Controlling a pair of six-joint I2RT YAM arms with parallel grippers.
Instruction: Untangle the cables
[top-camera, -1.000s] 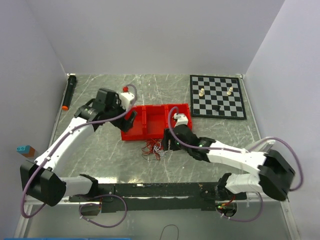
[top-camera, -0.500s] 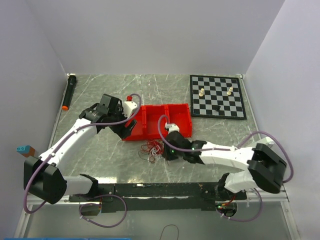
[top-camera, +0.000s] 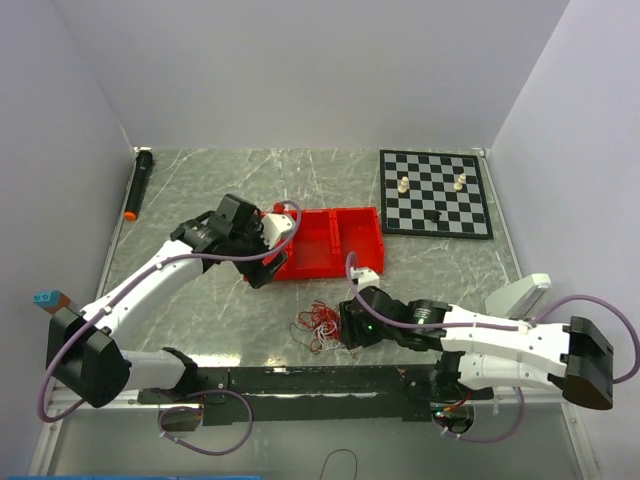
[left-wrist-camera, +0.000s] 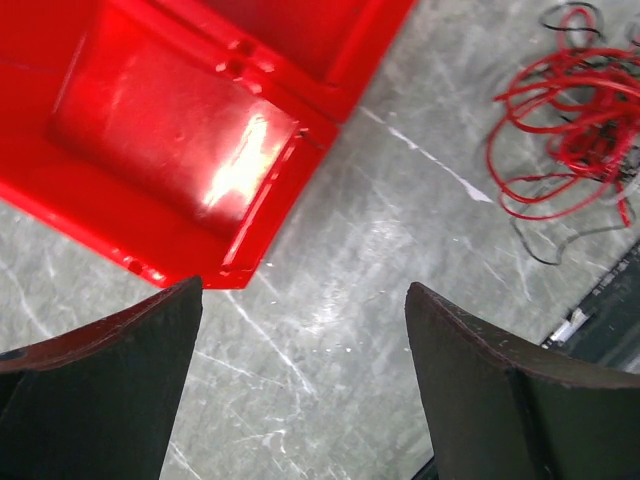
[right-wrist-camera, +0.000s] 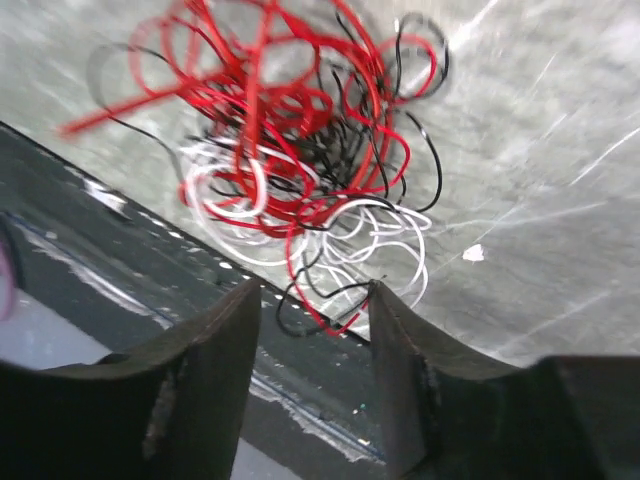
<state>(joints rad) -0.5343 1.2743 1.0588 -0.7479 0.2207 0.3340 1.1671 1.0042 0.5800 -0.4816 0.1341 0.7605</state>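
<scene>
By the far left corner of the counter (top-camera: 200, 300) a black marker (top-camera: 138, 183) lies along the left edge, well apart from the work. The left end effector (top-camera: 258, 270) hangs over the near left corner of the red tray (top-camera: 330, 240), which sits mid-counter. In the left wrist view its jaws stand wide apart with nothing between them, and the end effector (left-wrist-camera: 305, 400) looks down on bare stone beside the tray (left-wrist-camera: 170, 130). It seems to be held there as a free second grip, close enough to reach a strand once one is drawn out. The cables (top-camera: 320, 325) lie in a loose knot of red, white and black loops near the middle of the near edge, just in front of the tray but not touching it. The same cables (left-wrist-camera: 565, 140) show at the upper right of the left wrist view. The right end effector (top-camera: 343, 333) sits low at the right side of the knot. Its wrist view shows the cables (right-wrist-camera: 300, 170) just ahead of the right end effector (right-wrist-camera: 312, 310), whose jaws are parted around the nearest loops. I cannot tell whether any wire is touched. Nothing is gripped, but the tangle has shifted toward the near edge. A chessboard (top-camera: 435, 193) fills the far right corner.
</scene>
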